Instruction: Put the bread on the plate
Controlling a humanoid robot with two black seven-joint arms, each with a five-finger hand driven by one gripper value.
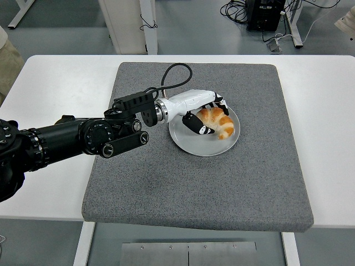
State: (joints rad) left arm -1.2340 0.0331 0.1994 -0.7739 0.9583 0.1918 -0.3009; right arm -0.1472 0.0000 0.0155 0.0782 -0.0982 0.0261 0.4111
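A golden croissant (pixel 221 122) lies on the round grey plate (pixel 194 143), toward its right side. My left hand (pixel 206 113) reaches in from the left over the plate, its white palm above the croissant's left end. Its fingers curl around the croissant, the thumb (pixel 198 125) low in front and the other fingers over the far side. The plate sits on the grey mat (pixel 166 183). The right arm does not show.
The grey mat covers the middle of the white table (pixel 55 83). A black cable (pixel 176 75) loops up from my left wrist. Table legs and cables stand on the floor at the back.
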